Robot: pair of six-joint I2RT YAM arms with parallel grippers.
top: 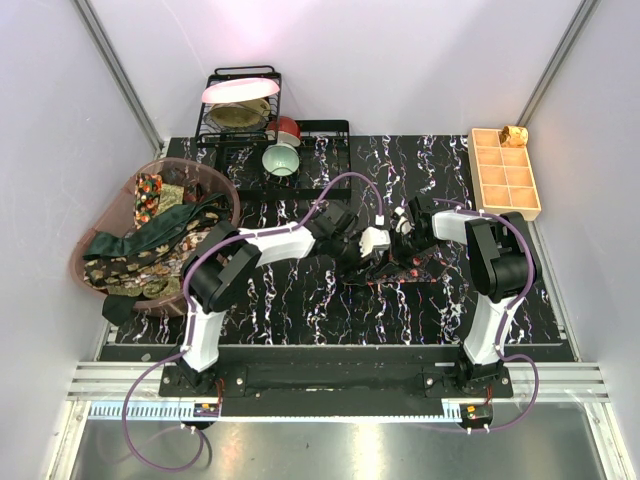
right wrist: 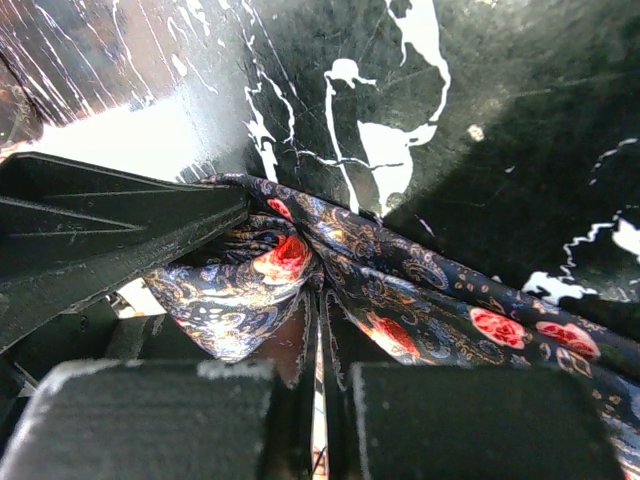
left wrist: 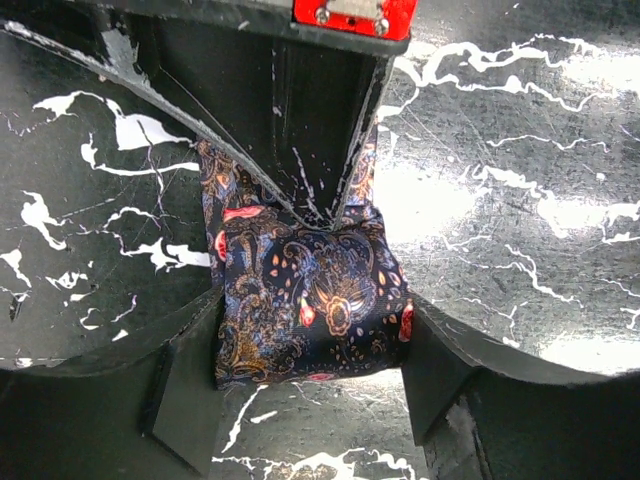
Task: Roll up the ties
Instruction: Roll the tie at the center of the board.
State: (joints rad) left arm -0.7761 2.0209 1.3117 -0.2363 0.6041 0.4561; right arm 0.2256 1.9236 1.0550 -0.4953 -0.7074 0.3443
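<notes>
At the far left I see the basket with the other ties heaped in it, so I judge that most of the task is not yet done. None of them looks rolled.

The left gripper is low over the mat, in the middle of the table. Its jaws stand wide apart, one on each side of a folded end of the tie. The cloth reaches both fingers, but I cannot tell if they squeeze it or only stand beside it.

This tie is dark with paisley and red flowers. It lies on the mat between the two grippers, and its long part runs away to the right under the right arm.

The right gripper is closed, and its tips pinch the tie just behind the fold, where the cloth is bunched.

I think the step in hand is the start of the roll: the first turn is made and must be kept tight. For the next move, I would have one gripper hold the fold firmly before the other lets go, then turn the fold over along the tie. If both are loose at the same moment, the silk will probably spring open.

About room: the grippers are almost touching each other, so there is little space between them. The mat toward the near edge offers space for the roll. The basket at the left and the tray at the far right corner are well apart from the work.
</notes>
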